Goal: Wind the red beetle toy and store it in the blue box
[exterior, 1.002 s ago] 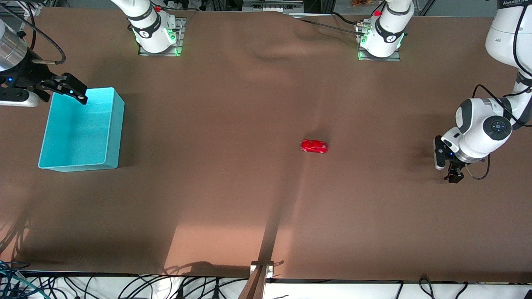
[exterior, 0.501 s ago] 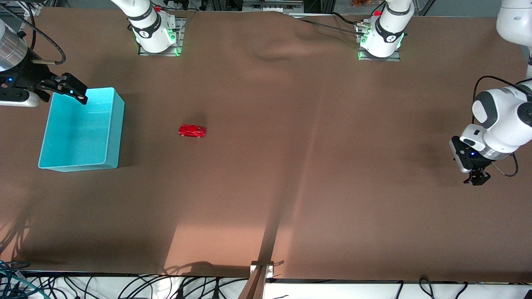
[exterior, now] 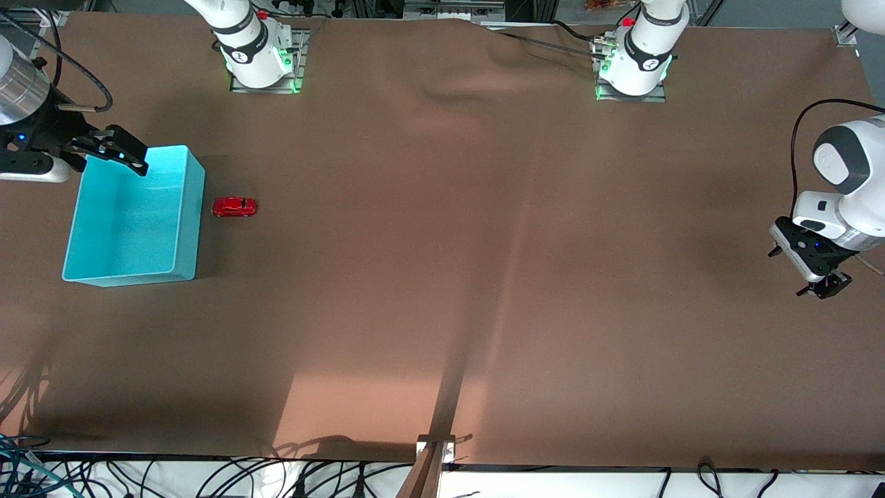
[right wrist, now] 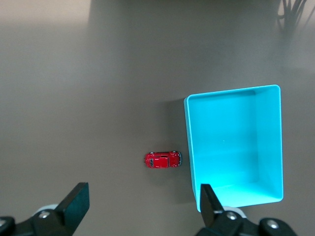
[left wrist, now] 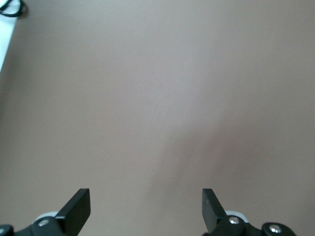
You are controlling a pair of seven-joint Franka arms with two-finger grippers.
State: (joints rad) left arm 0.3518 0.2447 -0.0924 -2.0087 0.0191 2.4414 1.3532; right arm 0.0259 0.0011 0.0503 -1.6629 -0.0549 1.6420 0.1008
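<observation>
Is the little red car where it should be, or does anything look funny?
The red beetle toy sits on the table just outside the blue box, not in it. It stands upright on its wheels. The right gripper hangs open over the box's corner; the left gripper waits open at its end.

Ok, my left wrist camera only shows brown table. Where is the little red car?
Observer: The red beetle toy sits on the table right beside the blue box, on the side toward the left arm.
Operator: Is it inside the box?
Observer: No, it is outside, on the cloth next to the box's wall.
Operator: Is the other hand holding something?
Observer: No, the right hand is open and holds nothing; it hangs over the box's edge.
</observation>
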